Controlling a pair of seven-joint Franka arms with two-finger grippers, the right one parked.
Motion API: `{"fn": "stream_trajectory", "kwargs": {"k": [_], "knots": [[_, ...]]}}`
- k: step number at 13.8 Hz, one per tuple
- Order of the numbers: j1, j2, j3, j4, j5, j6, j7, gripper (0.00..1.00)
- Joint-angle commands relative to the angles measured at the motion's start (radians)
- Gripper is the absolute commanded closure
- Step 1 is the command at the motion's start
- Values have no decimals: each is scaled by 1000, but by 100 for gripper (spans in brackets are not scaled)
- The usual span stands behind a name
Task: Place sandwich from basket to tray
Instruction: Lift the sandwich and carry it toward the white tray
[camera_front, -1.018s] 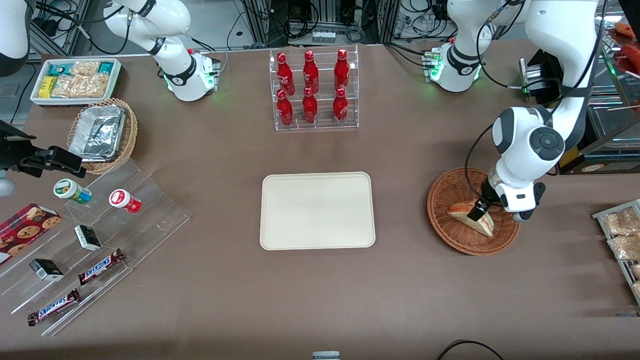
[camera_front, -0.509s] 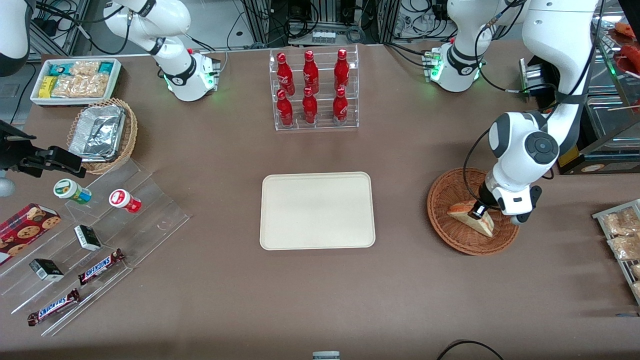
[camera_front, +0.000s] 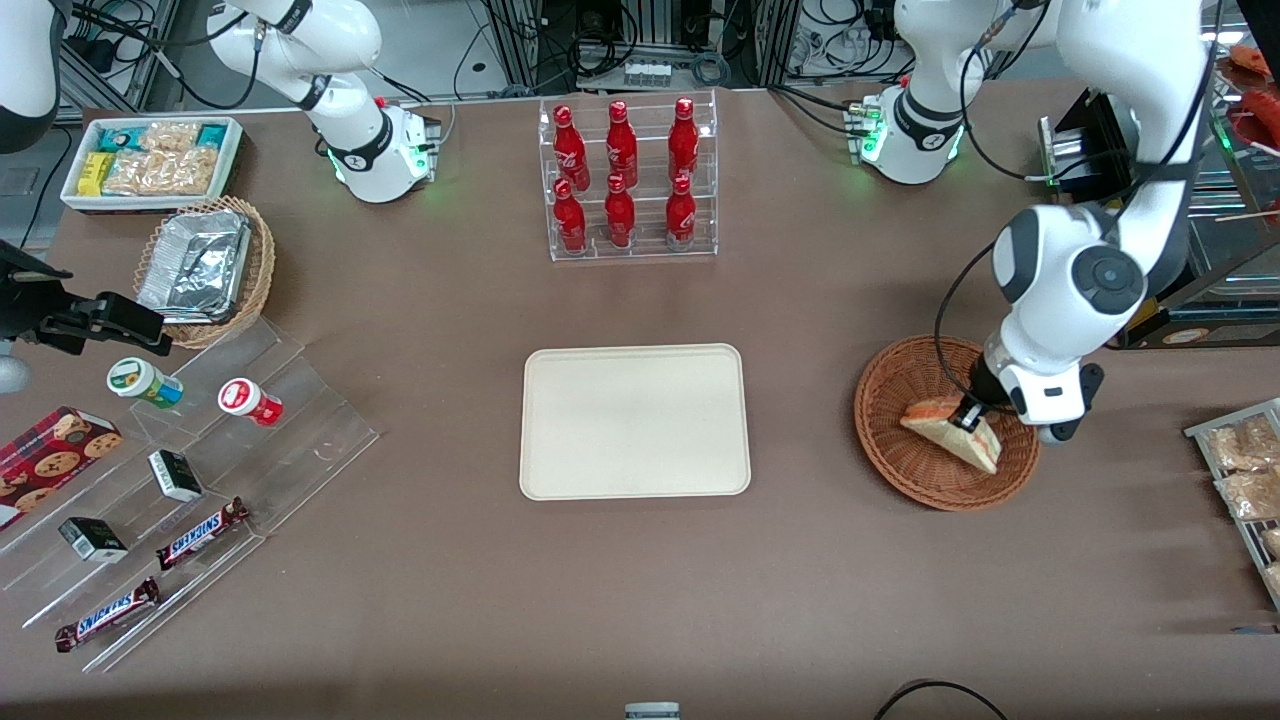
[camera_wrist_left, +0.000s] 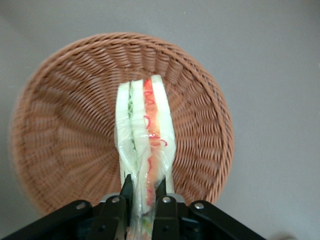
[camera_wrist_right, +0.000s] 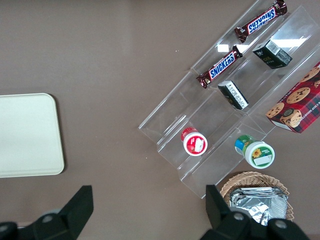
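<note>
Gripper (camera_wrist_left: 143, 192) pinching the sandwich (camera_wrist_left: 144, 145) by one end, fingers (camera_front: 968, 409) closed on both bread faces — holding it in the basket (camera_front: 890, 395), still resting on the weave. Tray (camera_front: 634, 421) lying well apart, toward the table's middle.

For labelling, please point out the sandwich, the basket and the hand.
sandwich (camera_wrist_left: 145, 130), left wrist view, wrapped cut side.
basket (camera_front: 890, 385), front view, bare woven wall.
hand (camera_wrist_left: 145, 192), left wrist view, between the fingertips gripping the sandwich.
</note>
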Motion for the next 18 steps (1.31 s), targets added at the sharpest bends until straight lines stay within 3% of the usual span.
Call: {"fn": "stream_trajectory", "kwargs": {"k": [1,4,7,10,14,16,18], "knots": [[-6,-42,-75,142,58,-271,-13,100],[-6,-36,-198,251,62,-399,-25,100],[-6,-22,-345,278,62,-389,-15,100],[-9,90,-484,383,63,-378,-16,100],[-161,306,-504,570,89,-330,-16,100],[-236,423,-502,656,159,-286,-36,100],[-303,521,-493,696,282,-281,-93,100]]}}
